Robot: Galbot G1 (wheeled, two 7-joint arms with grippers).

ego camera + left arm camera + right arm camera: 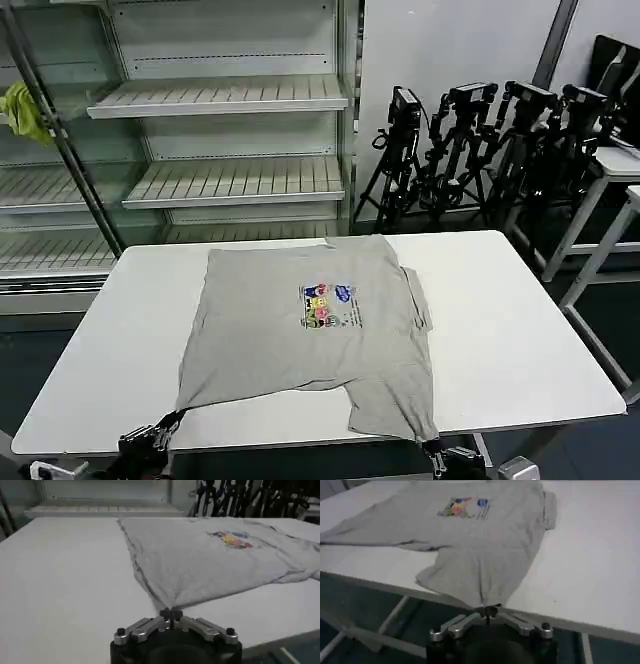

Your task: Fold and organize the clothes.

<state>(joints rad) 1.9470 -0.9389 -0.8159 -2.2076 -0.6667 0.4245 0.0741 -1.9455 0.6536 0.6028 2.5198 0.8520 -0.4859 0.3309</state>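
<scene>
A light grey T-shirt (310, 330) with a small multicoloured print (326, 306) lies chest up on the white table (520, 330), its hem to the left. My left gripper (168, 424) is shut on the shirt's near left corner at the table's front edge; the cloth (200, 565) runs taut into its closed tips (170, 614). My right gripper (430, 444) is shut on the near right corner, which hangs just past the table edge, and the fabric (485, 555) gathers into its tips (489, 611). The near sleeve sticks out toward me, its end in my right gripper.
Empty white shelving (230, 150) stands behind the table, with a yellow-green cloth (24, 110) hanging at its far left. Black camera tripods (470, 150) cluster at the back right, beside another white table (620, 170). Bare tabletop lies on both sides of the shirt.
</scene>
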